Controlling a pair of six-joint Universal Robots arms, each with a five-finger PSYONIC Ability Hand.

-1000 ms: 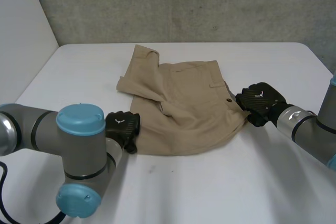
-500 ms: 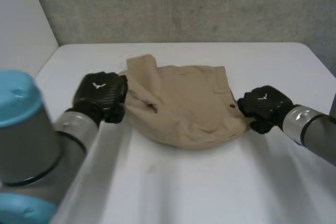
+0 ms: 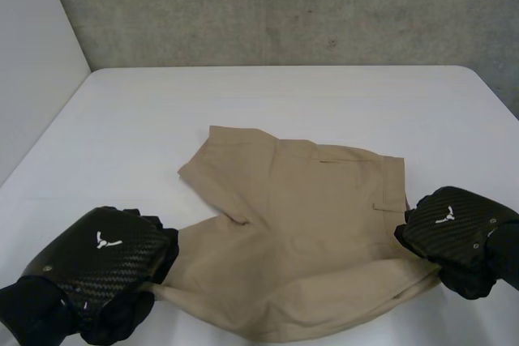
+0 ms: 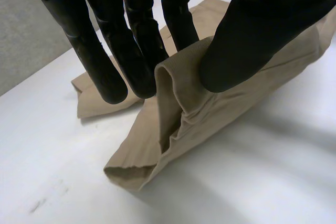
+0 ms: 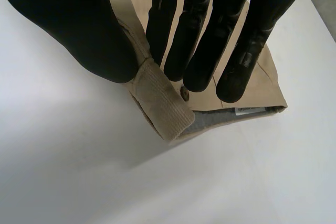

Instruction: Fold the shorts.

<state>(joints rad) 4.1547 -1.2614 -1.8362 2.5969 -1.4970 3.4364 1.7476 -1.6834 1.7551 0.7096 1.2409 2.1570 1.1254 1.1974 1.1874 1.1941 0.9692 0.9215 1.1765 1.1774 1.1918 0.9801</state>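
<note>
Tan shorts [image 3: 308, 224] lie spread on the white table [image 3: 268, 99], waistband toward the right. My left hand [image 3: 101, 257] is at the near left and pinches a fold of a leg hem [image 4: 176, 85] between thumb and fingers. At the near right, my right hand [image 3: 454, 232] pinches the waistband corner [image 5: 160, 98] beside a brown button [image 5: 184, 93]. The near edge of the shorts sags between the two hands, and the other leg [image 3: 223, 160] rests flat on the table.
A grey concrete wall [image 3: 284, 6] stands behind the table. Bare table top lies on the far side of the shorts and to their left.
Both hands have come toward the near edge of the table, dragging the shorts with them. The left hand closed on the leg hem. The shorts now lie more spread out.
</note>
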